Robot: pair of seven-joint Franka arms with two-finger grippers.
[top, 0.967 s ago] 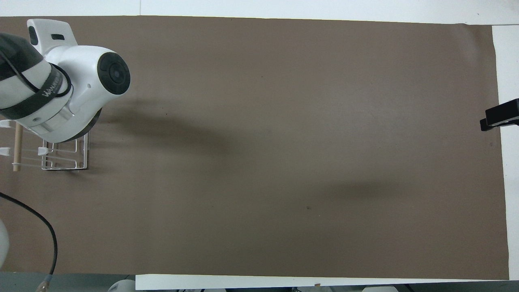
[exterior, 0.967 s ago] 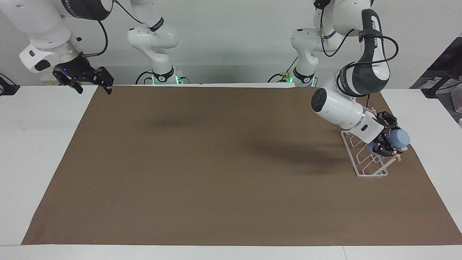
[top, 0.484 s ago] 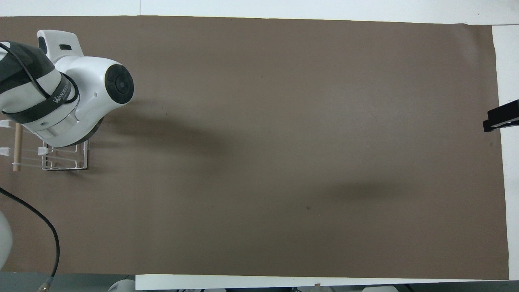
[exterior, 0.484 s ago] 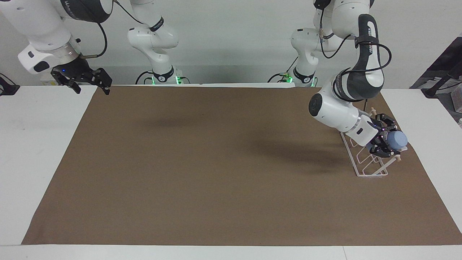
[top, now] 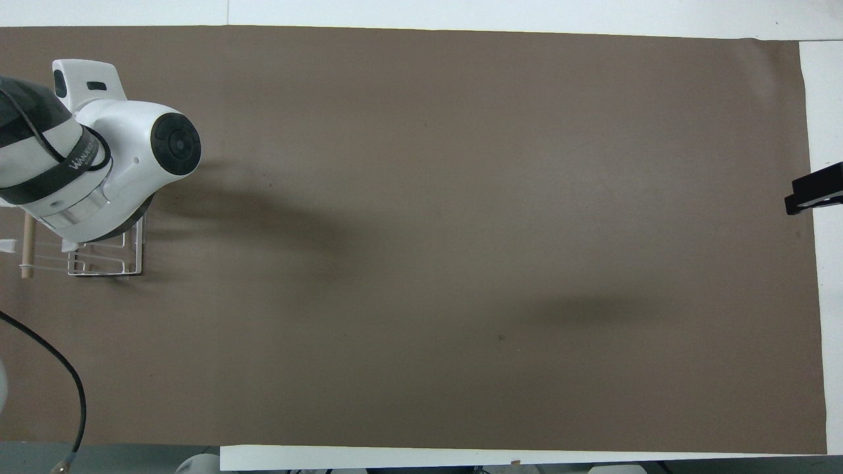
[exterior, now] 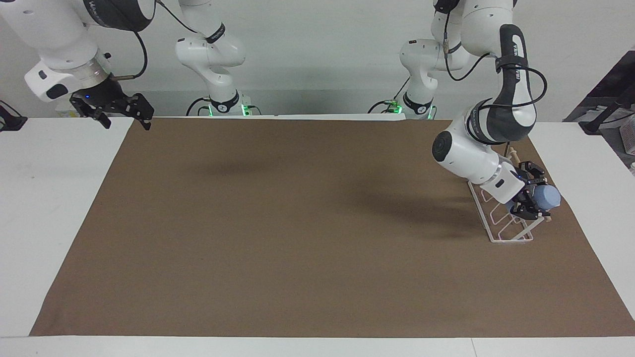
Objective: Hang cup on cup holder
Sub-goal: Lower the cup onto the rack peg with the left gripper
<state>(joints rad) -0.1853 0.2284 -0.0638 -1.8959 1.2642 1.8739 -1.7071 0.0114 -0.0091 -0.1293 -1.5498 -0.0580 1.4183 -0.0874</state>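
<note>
My left gripper (exterior: 535,197) is shut on the light blue cup (exterior: 549,197). It holds the cup tilted, base outward, right at the upper prongs of the white wire cup holder (exterior: 500,229), by its wooden dowel. I cannot tell whether the cup rests on a prong. In the overhead view the left arm covers the cup and the gripper, and only part of the cup holder (top: 105,262) and its dowel (top: 27,245) shows. My right gripper (exterior: 122,114) is open and empty and waits raised over the right arm's end of the table.
A brown mat (exterior: 307,228) covers most of the white table (exterior: 44,198). The cup holder stands on the mat near the left arm's end. A black cable (top: 62,368) hangs near the left arm's base.
My left gripper has lowered and shifted slightly with the cup, bringing it closer onto the cup holder's prongs. The right arm has barely moved.
</note>
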